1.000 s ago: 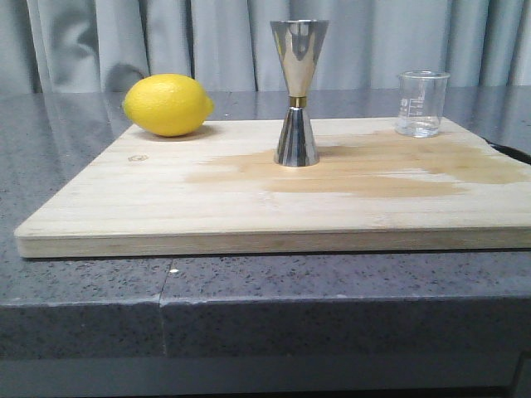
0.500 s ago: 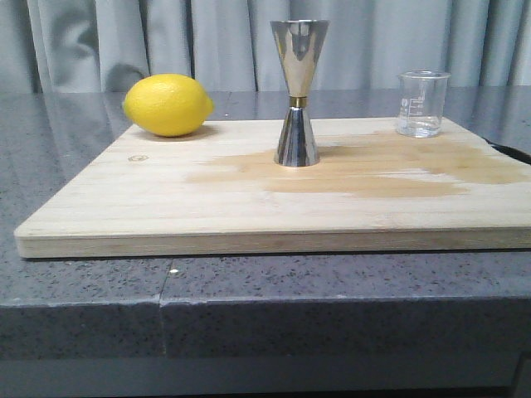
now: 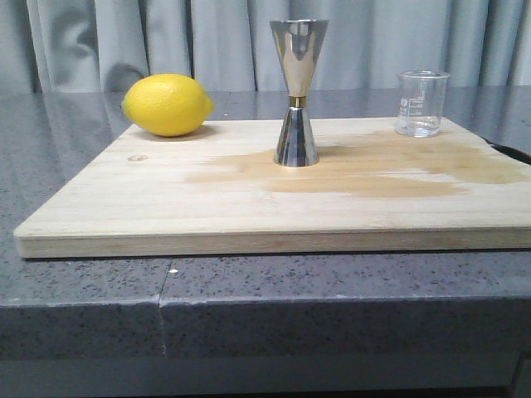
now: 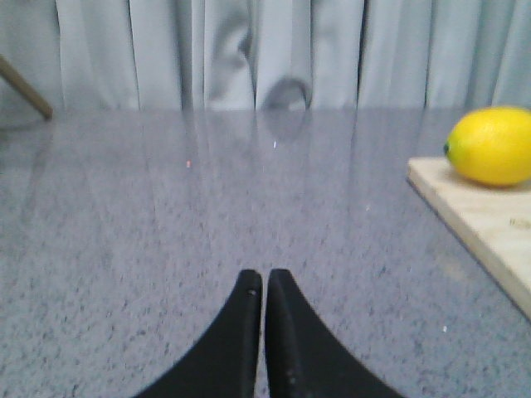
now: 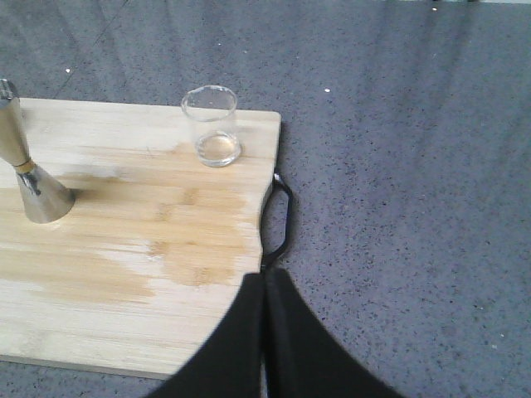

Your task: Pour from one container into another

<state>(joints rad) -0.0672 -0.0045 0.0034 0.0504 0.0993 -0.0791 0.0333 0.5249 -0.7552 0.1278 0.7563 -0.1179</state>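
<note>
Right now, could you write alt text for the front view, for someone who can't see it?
A steel jigger stands upright mid-way across a wooden board on a grey counter, a lemon at the board's far left and a small glass beaker at its far right. A darker stain spreads around the jigger's base.

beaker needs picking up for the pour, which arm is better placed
Right. The beaker stands at the board's right end, and the right gripper, fingers together, views it directly. The left gripper faces bare counter off the board's left edge, seeing only the lemon.
</note>
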